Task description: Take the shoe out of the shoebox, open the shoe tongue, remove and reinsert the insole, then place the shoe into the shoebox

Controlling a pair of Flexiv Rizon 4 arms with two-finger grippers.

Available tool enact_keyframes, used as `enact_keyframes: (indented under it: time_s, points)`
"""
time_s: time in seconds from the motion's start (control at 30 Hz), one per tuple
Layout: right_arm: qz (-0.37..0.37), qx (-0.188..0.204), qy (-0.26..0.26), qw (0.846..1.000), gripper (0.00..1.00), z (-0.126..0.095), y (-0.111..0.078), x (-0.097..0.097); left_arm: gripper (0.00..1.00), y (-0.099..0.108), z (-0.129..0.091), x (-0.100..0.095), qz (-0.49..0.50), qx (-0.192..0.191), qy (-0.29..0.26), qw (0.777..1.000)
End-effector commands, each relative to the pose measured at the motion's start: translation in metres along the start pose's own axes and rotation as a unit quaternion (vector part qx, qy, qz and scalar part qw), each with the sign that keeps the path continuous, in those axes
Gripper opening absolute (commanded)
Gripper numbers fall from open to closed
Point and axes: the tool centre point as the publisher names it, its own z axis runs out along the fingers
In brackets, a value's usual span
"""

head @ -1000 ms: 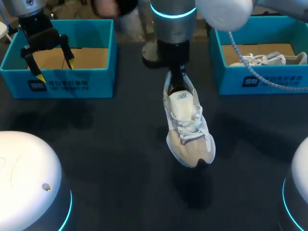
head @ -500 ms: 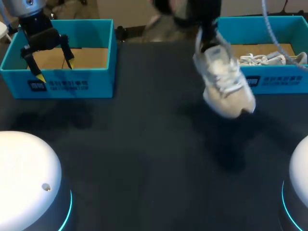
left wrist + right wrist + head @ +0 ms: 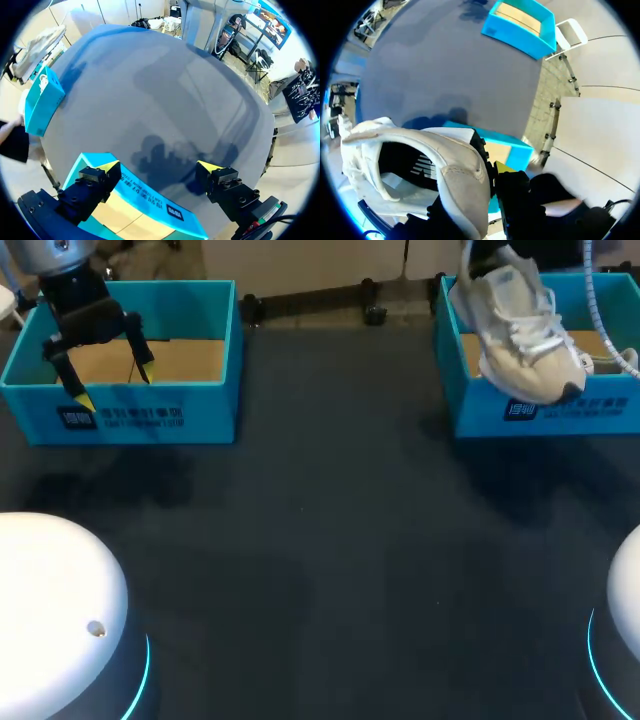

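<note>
Your right fingers (image 3: 504, 167) grip the shoe (image 3: 520, 335) by its heel above the far-right shoebox (image 3: 480, 420); your left fingers (image 3: 82, 400) stand open.

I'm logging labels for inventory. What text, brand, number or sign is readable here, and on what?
Front of the left shoebox: white logo and characters, too blurred to read.
Front of the right shoebox: same white print, also unreadable.
On the shoe: nothing legible.
</note>
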Motion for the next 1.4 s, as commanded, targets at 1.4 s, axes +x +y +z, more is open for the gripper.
enact_keyframes:
  time_s: [1.4]
  points:
    - [0.492,0.045,0.086,0.865,0.00,0.078,-0.235,-0.021,1.00,0.000,0.000,0.000,0.000,-0.001,0.001,1.000]
